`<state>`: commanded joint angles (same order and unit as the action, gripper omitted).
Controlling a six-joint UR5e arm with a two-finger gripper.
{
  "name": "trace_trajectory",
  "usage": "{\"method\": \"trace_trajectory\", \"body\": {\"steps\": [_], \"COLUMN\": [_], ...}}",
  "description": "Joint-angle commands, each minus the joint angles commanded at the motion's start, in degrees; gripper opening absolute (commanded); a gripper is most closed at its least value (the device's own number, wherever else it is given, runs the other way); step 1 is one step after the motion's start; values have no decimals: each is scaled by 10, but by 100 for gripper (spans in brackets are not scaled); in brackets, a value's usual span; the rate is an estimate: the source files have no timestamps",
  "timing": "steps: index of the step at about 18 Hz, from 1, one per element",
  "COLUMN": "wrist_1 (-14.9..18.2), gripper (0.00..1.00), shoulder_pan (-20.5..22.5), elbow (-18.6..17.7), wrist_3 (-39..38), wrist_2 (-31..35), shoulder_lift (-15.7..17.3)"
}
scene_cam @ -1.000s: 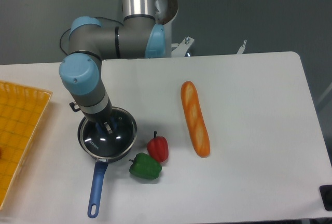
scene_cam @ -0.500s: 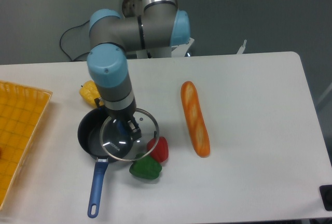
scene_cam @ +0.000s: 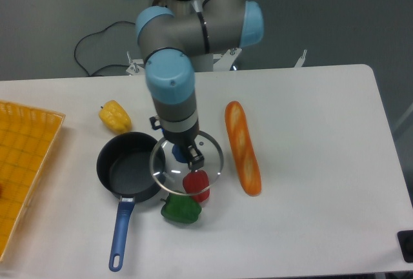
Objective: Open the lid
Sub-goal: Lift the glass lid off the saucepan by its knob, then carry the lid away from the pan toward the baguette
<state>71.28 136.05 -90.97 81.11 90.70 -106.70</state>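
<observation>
The lid [scene_cam: 187, 163] hangs level in the air, directly under the gripper [scene_cam: 184, 154], whose jaws are clamped on its blue knob (partly hidden by the fingers). Being round, it has no long axis to mind. It sits off the saucepan [scene_cam: 129, 174] toward three o'clock, its rim overlapping only the pan's near edge, and through the glass shows the red pepper [scene_cam: 197, 185] at five o'clock. The green pepper [scene_cam: 180, 207] lies at six, the bread loaf [scene_cam: 242, 148] close at three, the yellow pepper [scene_cam: 114, 116] at ten. Bare table [scene_cam: 310, 163] opens beyond the loaf, the likeliest room for setting down.
</observation>
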Motion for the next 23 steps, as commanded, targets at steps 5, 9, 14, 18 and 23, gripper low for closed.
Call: {"method": "trace_trajectory", "body": {"steps": [5, 9, 14, 18, 23], "wrist_1": [11, 10, 12, 12, 16], "gripper": [63, 63, 63, 63, 63], "shoulder_pan": [48, 72, 99, 115, 119], "elbow": [-1, 1, -1, -8, -8], "wrist_3": [45, 52, 93, 121, 123], "wrist_2": [-1, -1, -1, -2, -3], "shoulder_lift": [5, 5, 4, 6, 11]}}
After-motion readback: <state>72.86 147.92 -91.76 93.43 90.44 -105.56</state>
